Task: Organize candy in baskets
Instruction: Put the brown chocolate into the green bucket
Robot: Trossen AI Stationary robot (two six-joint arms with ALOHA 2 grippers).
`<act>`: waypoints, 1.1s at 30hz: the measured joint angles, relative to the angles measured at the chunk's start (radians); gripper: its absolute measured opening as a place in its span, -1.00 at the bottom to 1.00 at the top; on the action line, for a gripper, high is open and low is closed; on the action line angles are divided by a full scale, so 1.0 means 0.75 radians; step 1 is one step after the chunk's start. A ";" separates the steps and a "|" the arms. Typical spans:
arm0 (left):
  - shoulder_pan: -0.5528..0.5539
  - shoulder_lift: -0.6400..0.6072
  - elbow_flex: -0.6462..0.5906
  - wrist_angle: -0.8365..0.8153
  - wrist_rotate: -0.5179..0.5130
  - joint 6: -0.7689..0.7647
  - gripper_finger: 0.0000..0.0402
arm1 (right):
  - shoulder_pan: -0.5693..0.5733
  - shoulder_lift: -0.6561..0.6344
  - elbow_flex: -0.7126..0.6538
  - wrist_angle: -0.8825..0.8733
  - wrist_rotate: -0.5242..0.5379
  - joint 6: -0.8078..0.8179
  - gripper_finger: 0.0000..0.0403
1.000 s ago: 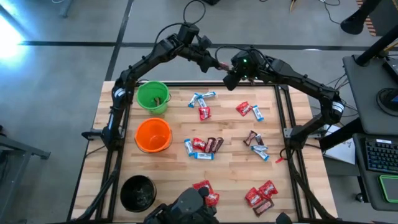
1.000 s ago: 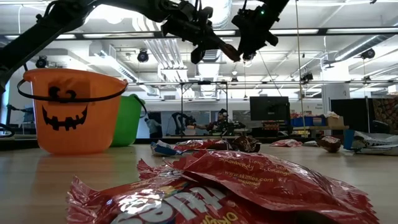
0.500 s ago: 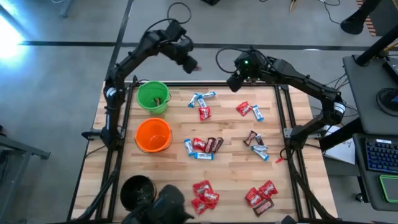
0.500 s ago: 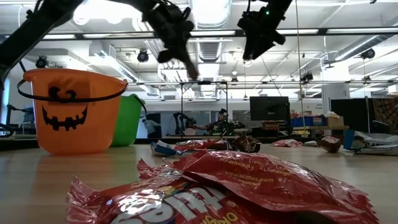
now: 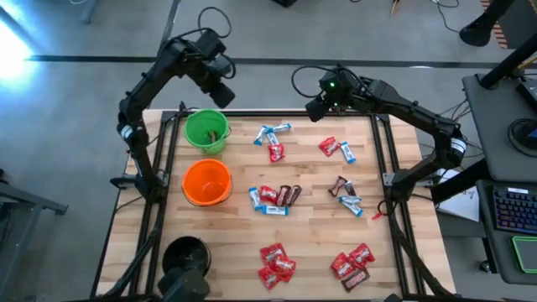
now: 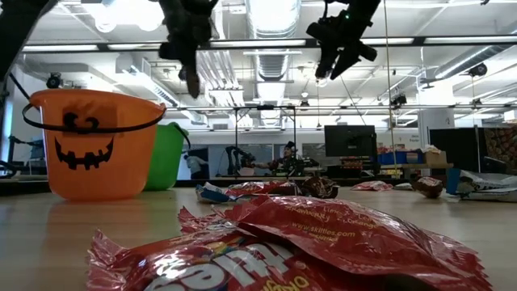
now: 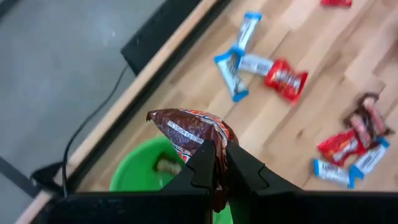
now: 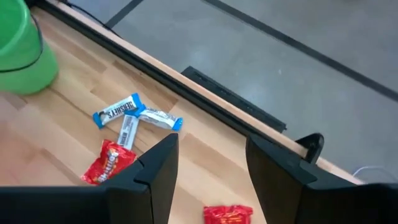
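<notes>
Red wrappers (image 6: 307, 234) fill the near edge of the bench (image 5: 310, 231) in the low view, with the orange basket (image 6: 95, 141) and the green basket (image 6: 166, 153) standing behind them.

Over the last second the left hand (image 5: 216, 77) has swung away from the middle of the far edge, where it hung close to the right hand (image 5: 323, 99), and now hangs over the far left corner, just beyond the green basket (image 5: 206, 131). It stays pinched on a brown candy (image 7: 193, 130). I judge the meeting at the far edge was a handover, and the candy now looks ready to drop into the green basket.

The right hand remains above the far edge, fingers (image 8: 158, 168) spread and holding nothing.

Only the left wrist view shows the brown candy in the grip and the green basket (image 7: 140, 180) below it, with another sweet already inside. Only the high view shows the black basket (image 5: 186, 258) at the near left corner and the loose candy (image 5: 273, 195) spread across the bench.
</notes>
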 joint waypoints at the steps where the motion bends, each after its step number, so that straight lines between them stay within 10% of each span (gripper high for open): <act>1: 0.017 -0.026 -0.060 -0.005 0.000 0.001 -1.00 | -0.001 0.000 -0.001 -0.003 0.000 0.022 -0.13; 14: 0.137 -0.309 -0.724 0.178 0.118 -0.020 -1.00 | -0.001 0.000 -0.004 -0.168 0.000 0.283 -0.13; 33: 0.148 -0.324 -0.825 0.302 0.073 0.032 -0.58 | -0.030 0.012 -0.025 -0.250 -0.001 0.330 -0.13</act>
